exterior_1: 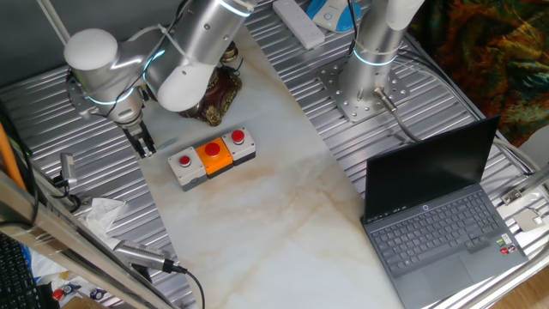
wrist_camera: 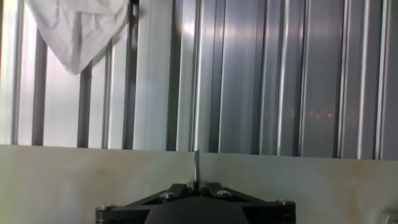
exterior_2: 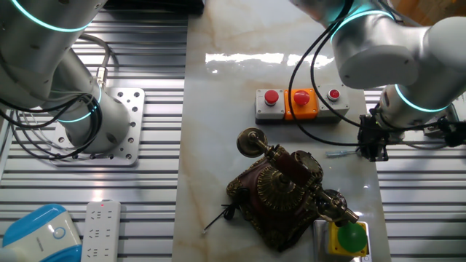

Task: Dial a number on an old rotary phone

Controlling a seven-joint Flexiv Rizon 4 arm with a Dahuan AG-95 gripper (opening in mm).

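Note:
The old rotary phone (exterior_2: pixel 280 191), dark brown with brass trim, round dial and cradle handset, stands on the marble board. In one fixed view it (exterior_1: pixel 221 96) is mostly hidden behind my arm. My gripper (exterior_2: pixel 373 150) hangs at the board's edge, to the side of the phone and apart from it, beside the grey button box. It also shows in both fixed views (exterior_1: pixel 146 146). In the hand view the gripper (wrist_camera: pixel 196 185) is shut on a thin metal rod (wrist_camera: pixel 196 165) that points at the board's edge.
A grey box (exterior_2: pixel 298 104) with red and orange buttons lies near the phone. A laptop (exterior_1: pixel 437 215) sits beside the board. A second arm's base (exterior_2: pixel 102 124), a white power strip (exterior_2: pixel 98 229) and a white cloth (wrist_camera: pixel 78 28) lie on the slatted table.

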